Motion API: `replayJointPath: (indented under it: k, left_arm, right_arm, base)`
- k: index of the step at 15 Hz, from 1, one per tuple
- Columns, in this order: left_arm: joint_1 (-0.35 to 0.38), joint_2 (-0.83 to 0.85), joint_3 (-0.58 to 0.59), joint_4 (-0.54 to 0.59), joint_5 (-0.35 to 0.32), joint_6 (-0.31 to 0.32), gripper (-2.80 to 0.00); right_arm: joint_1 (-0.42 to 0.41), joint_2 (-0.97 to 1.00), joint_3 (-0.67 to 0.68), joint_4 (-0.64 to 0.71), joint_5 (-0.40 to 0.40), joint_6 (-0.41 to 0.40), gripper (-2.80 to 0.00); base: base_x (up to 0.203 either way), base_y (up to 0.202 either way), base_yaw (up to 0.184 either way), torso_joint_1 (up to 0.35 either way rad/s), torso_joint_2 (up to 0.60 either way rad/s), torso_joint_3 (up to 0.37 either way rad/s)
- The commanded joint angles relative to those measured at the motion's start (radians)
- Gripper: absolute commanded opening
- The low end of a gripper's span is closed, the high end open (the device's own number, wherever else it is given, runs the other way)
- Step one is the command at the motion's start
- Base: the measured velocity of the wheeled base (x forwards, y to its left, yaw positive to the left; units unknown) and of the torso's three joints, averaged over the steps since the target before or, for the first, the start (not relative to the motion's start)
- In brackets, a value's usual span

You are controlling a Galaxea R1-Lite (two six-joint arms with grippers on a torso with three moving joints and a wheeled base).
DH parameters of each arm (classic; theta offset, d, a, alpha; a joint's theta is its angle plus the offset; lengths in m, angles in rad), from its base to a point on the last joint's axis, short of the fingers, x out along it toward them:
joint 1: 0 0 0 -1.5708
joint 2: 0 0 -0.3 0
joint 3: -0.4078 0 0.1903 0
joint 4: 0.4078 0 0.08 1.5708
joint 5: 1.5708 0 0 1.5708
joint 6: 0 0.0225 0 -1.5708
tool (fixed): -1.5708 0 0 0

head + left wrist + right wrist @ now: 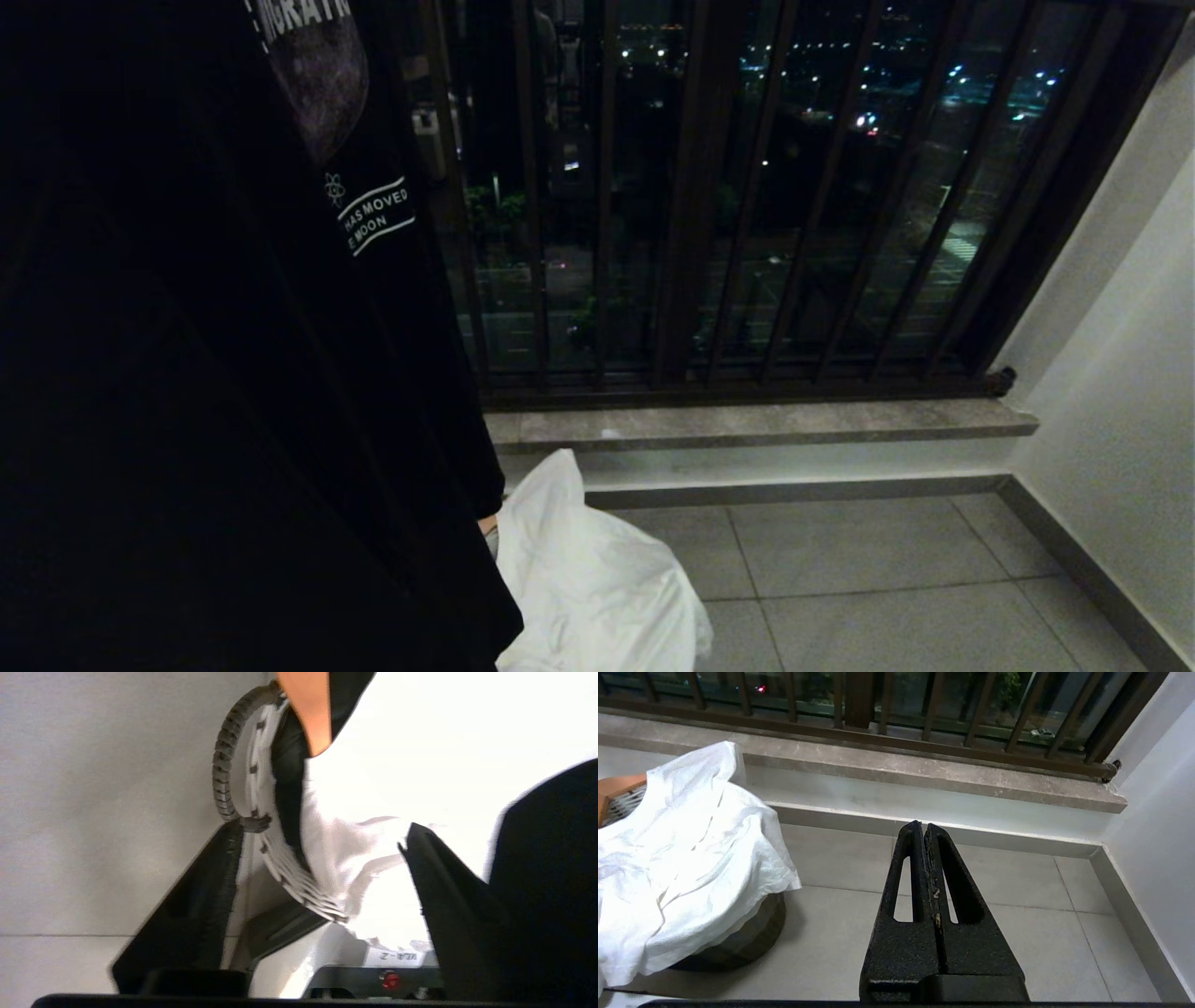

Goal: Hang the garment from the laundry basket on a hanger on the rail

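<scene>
Right wrist view: the laundry basket (738, 945) stands on the tiled floor (1017, 896) near the stone sill (924, 772), and a white garment (686, 858) is draped over it, covering its top and spilling down its side. My right pincer (927, 833) hangs over the floor well apart from the basket, its fingers pressed together on nothing. My left pincer (322, 844) is right at the basket, fingers spread wide, one finger (439, 882) against the white cloth and the other beside the basket's holed rim (252, 779); nothing is gripped. From the head camera a black printed shirt (233, 373) fills the left side. Behind the sill stand dark brown guard bars (747, 187), with a white wall (1120, 327) on the right.
</scene>
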Motion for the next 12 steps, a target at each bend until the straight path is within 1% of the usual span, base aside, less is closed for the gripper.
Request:
replayJointPath:
  k: [1, 4, 9, 12]
  left_arm:
    - [-0.005, 0.011, 0.005, -0.002, 0.004, -0.003, 0.00]
    - [-0.011, -0.032, 0.052, -0.005, 0.002, -0.006, 0.00]
    - [-0.039, -0.068, 0.056, -0.003, 0.004, -0.003, 0.00]
    - [-0.061, -0.068, 0.057, 0.009, 0.004, -0.010, 0.00]
  right_arm:
    - [0.000, 0.002, 0.000, -0.001, 0.001, -0.001, -2.80]
    - [0.000, 0.002, 0.000, -0.001, 0.001, -0.001, -2.80]
    - [0.000, 0.002, 0.000, -0.001, 0.001, -0.001, -2.80]
    - [0.000, 0.002, 0.000, -0.001, 0.001, -0.001, -2.80]
  base:
    - [0.000, 0.000, 0.000, 0.000, 0.00, 0.000]
    - [0.000, 0.000, 0.000, 0.000, 0.00, 0.000]
    - [0.000, 0.000, 0.000, 0.000, 0.00, -0.007]
    - [0.000, 0.000, 0.000, 0.001, 0.00, -0.136]
